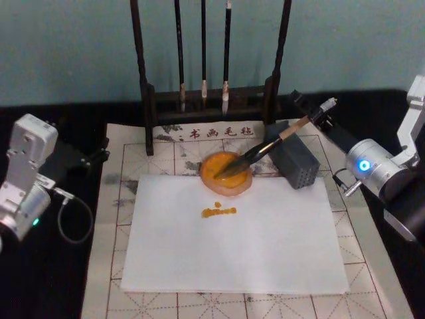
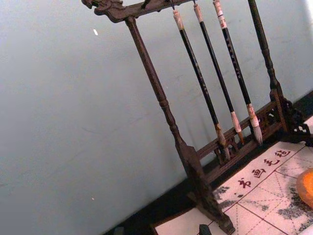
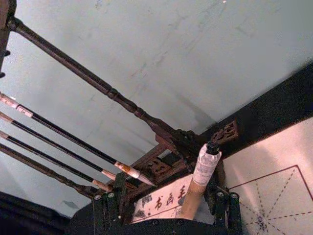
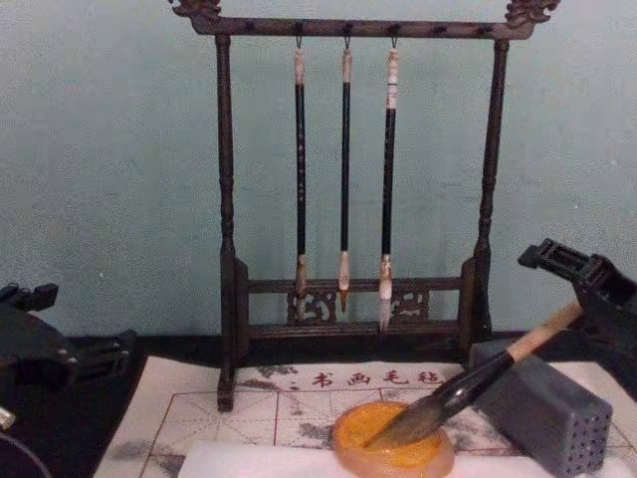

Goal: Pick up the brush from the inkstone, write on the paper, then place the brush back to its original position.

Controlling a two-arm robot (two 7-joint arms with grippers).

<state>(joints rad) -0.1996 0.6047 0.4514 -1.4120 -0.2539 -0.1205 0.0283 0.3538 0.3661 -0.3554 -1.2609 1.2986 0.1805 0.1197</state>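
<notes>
The brush [image 1: 279, 137] lies slanted, its dark tuft in the round orange inkstone [image 1: 211, 179] and its tan handle leaning on a grey block [image 1: 295, 163]. My right gripper [image 1: 319, 119] is at the handle's upper end. In the right wrist view it [image 3: 166, 198] is open, with the white-capped handle [image 3: 203, 171] standing between its fingers, close beside one finger [image 3: 225, 205]. The chest view shows the brush [image 4: 478, 383] rising from the inkstone [image 4: 393, 453] to that gripper [image 4: 582, 284]. The white paper [image 1: 232, 239] bears a short orange stroke [image 1: 218, 212]. My left gripper [image 1: 99, 151] stays open at the left.
A dark wooden rack [image 1: 149, 100] with three thin black-handled brushes [image 1: 203, 46] stands behind the inkstone. The grey block with holes [image 4: 547, 418] is to the inkstone's right. A gridded practice mat [image 1: 133, 153] lies under the paper on the black table.
</notes>
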